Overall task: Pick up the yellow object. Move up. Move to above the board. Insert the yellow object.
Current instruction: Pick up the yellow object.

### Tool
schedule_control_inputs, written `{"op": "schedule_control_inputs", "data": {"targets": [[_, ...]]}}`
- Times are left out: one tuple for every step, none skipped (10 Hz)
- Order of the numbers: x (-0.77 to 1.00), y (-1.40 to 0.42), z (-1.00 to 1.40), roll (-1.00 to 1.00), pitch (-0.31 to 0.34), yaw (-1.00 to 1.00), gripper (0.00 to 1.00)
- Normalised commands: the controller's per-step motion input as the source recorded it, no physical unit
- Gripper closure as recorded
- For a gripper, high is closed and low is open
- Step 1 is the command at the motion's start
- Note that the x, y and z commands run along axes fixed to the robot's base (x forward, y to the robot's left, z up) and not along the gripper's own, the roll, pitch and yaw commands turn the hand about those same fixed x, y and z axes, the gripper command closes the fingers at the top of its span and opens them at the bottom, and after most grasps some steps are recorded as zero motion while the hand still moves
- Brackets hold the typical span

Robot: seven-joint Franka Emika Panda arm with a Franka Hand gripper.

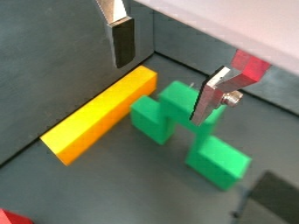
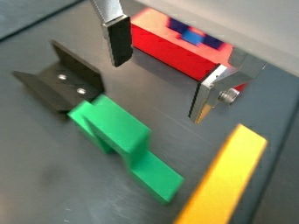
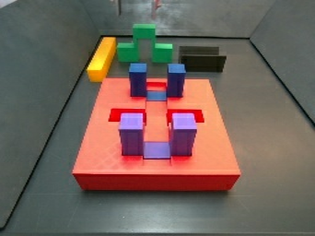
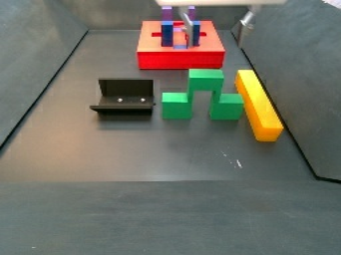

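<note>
- Beside the green block (image 4: 202, 96), touching or nearly so, we see the yellow bar (image 4: 257, 103): long, plain, rectangular, flat on the floor.
- We see the red board (image 3: 157, 135) well apart from the green block, its recesses holding upright blue blocks (image 3: 157, 77) and purple blocks (image 3: 157, 135).
- Above the green block (image 1: 187, 131), our gripper (image 1: 165, 66) hangs spread wide, fingers (image 1: 122, 42) empty.
- We see the fixture (image 4: 124, 99) near the green block, opposite the bar.

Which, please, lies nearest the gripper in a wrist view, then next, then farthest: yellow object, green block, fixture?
1. Green block, under the open gripper.
2. Yellow object, beside one finger; nearly tied with the block.
3. Fixture, beyond the block, farthest.
</note>
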Motion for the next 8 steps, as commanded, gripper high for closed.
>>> {"op": "schedule_control_inputs", "data": {"targets": [[-0.62,-0.20,-0.25,0.09,-0.123,-0.36,0.00],[-0.69,-0.02,-0.21,0.15,-0.139,-0.39,0.00],[-0.60,0.21,-0.22,0.04,-0.214,-0.12,0.00],[-0.35,0.32,-0.21,0.00,-0.234,0.03,0.00],[-0.19,0.26,-0.18,0.00,-0.216,0.13,0.00],[-0.13,0.19,-0.20,0.00,-0.209,0.19,0.00],[-0.13,0.06,-0.26,0.00,-0.227,0.28,0.00],[-0.13,0.00,-0.26,0.00,-0.231,0.33,0.00]]}}
